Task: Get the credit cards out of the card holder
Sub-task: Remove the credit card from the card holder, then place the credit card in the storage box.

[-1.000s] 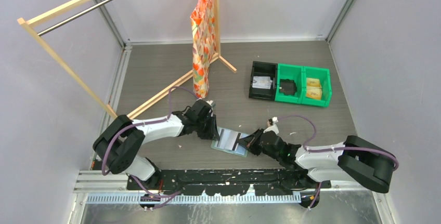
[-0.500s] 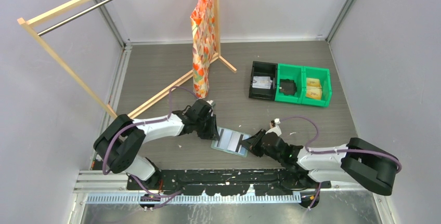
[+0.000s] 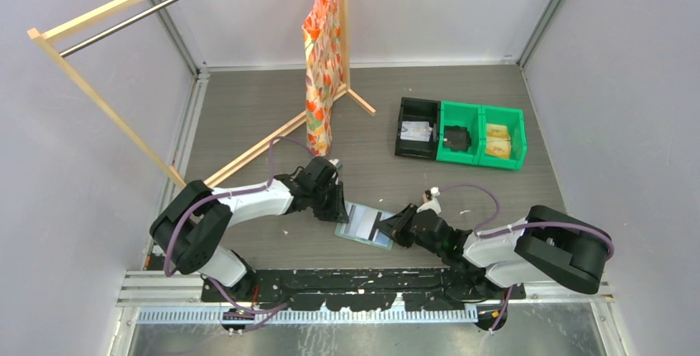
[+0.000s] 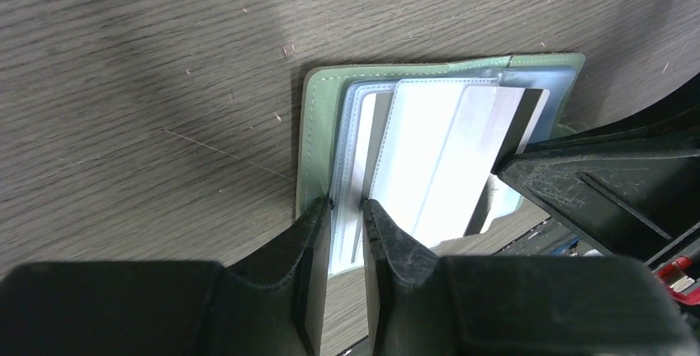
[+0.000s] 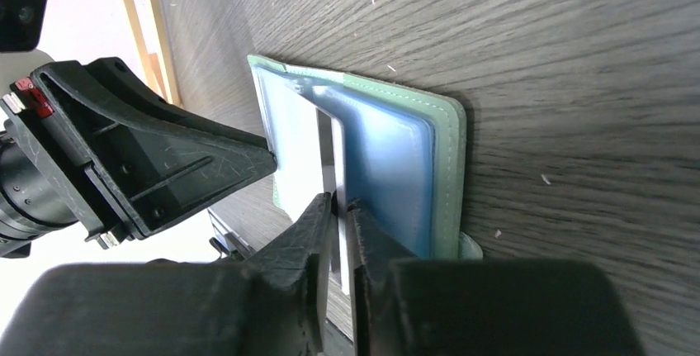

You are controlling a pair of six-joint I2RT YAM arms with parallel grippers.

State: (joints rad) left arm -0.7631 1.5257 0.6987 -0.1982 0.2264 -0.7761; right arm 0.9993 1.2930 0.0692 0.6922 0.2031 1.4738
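The sage-green card holder (image 3: 363, 225) lies open on the table between my two grippers, pale blue pockets facing up. In the left wrist view its green rim (image 4: 314, 125) frames layered pockets. A pale card (image 4: 446, 158) with a dark stripe pokes out of them. My left gripper (image 4: 347, 206) has its jaws a little apart, tips pressed on the pocket edge at the holder's left side. My right gripper (image 5: 340, 206) is narrowly open, its tips straddling the striped card (image 5: 337, 158) beside the blue pocket and green rim (image 5: 450, 174). Part of the holder sits between each pair of fingers.
A black bin (image 3: 417, 129) with a pale item and two green bins (image 3: 481, 135) stand at the back right. A wooden clothes rack (image 3: 272, 137) with an orange patterned cloth (image 3: 320, 59) rises behind the left arm. Grey walls close in both sides.
My right gripper has stayed at the card holder and its jaws have gone from shut to slightly apart. The left gripper and the holder have stayed put.
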